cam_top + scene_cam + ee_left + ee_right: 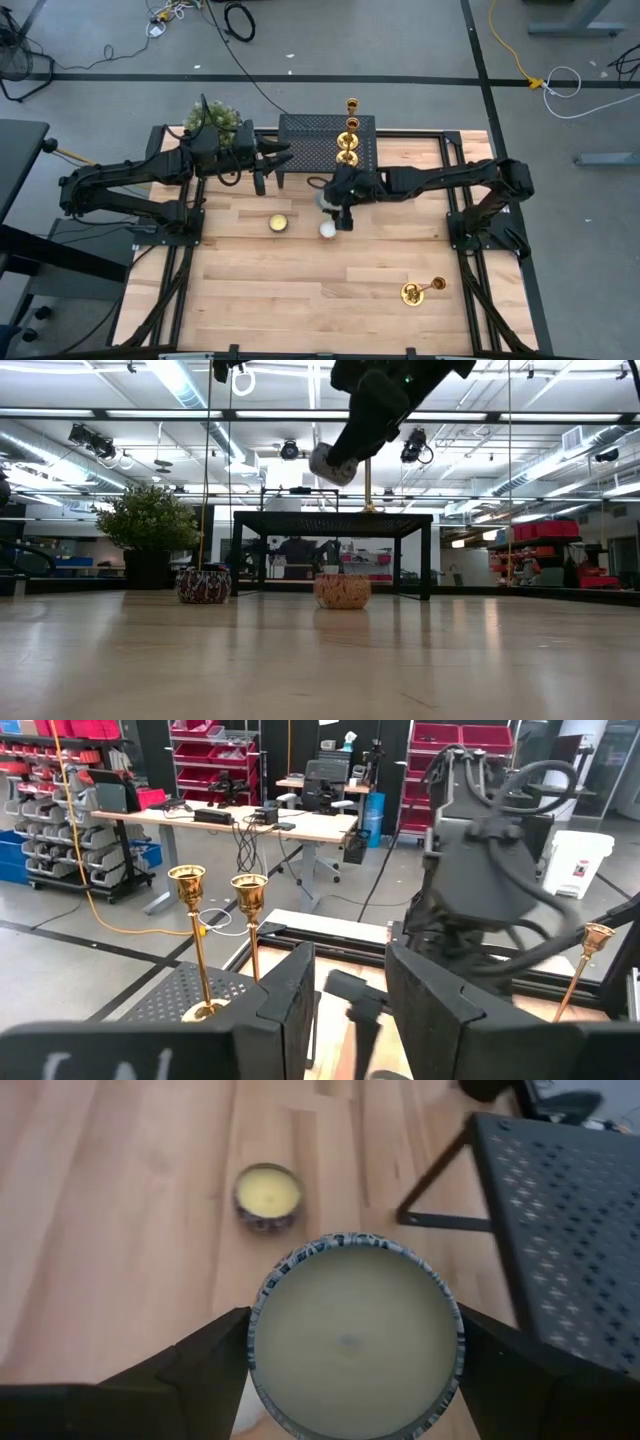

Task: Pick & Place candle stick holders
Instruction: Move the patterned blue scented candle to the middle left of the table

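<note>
The bench point(300, 290) has wide bare wood in front. On the black mesh stand point(310, 140) at its back edge, two candle stick holders point(348, 140) stand upright; a third point(420, 291) stands upright near the front right, still unplaced. The right gripper point(337, 212), spread wide, clamps a candle tin point(355, 1335) aloft; the left gripper point(262, 168), part-open and empty, hovers by the stand.

high: straight down, far | low: tabletop level | wrists: close | shared: black mesh stand point(327, 135), wooden table point(300, 280)
</note>
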Available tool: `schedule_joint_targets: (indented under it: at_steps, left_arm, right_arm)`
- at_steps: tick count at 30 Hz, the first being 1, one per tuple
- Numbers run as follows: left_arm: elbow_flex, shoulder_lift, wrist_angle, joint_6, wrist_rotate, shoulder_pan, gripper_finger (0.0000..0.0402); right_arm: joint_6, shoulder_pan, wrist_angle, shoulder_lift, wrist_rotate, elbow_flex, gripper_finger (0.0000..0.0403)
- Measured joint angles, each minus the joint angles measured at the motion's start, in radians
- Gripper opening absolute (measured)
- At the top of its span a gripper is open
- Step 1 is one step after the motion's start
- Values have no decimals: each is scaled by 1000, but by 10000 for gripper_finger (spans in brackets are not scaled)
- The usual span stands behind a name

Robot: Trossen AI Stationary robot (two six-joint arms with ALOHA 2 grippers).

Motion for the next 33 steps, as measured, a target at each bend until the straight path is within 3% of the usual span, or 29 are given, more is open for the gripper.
schedule_joint_targets:
  at_steps: [8,33]
  left_arm:
    - [0,0,-6,-1,0,0,128]
    - [0,0,-5,-3,0,0,128]
  right_arm:
    - [38,-31,14,35,-2,1,302]
    - [130,-30,199,314,5,1,302]
